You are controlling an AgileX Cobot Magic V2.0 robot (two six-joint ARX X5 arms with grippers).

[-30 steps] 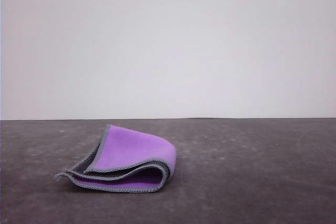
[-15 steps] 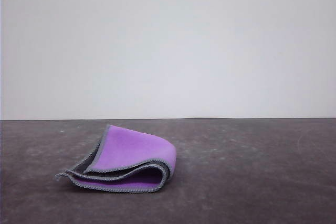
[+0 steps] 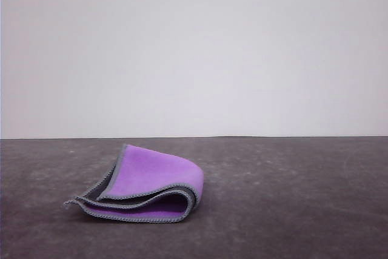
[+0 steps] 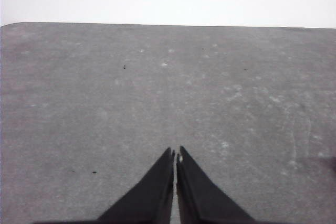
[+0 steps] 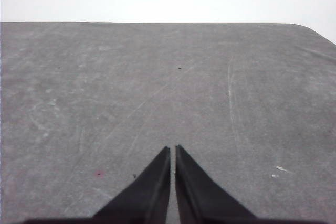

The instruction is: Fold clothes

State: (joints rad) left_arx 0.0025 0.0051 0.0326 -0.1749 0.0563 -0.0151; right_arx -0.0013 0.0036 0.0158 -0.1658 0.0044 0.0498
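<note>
**Folded cloth on table; both grippers closed and empty**

Front view. The small square soft cloth, bright purple with a grey zigzag-stitched edge [image 3: 148,186], lies folded over on the dark grey matte table top [image 3: 291,210], left of the middle of the view. Its purple face is outward on top; a dark grey inner face shows along the left flap and between the layers. The fold is rounded and loose at the cloth's right side, with the layers gaping rather than pressed flat. The stitched free edges run along the near and left sides, ending in a thin corner at the far left, low on the table. Bare table lies on every side of the cloth, widest to its right. The table's far edge meets a plain pale wall [image 3: 194,53].

Left wrist view. The left gripper [image 4: 175,156], two black tapered fingers, has its tips all but touching, a thin slit between them, nothing held. Ahead of the tips lies bare grey table, speckled with pale marks, up to a far edge with a rounded corner. The cloth's position relative to this gripper cannot be told.

Right wrist view. The right gripper [image 5: 172,150] likewise has its black fingers drawn nearly together, holding nothing. Scuffed, scratched table stretches ahead of it to the far edge. The cloth's position relative to it cannot be told either.
</note>
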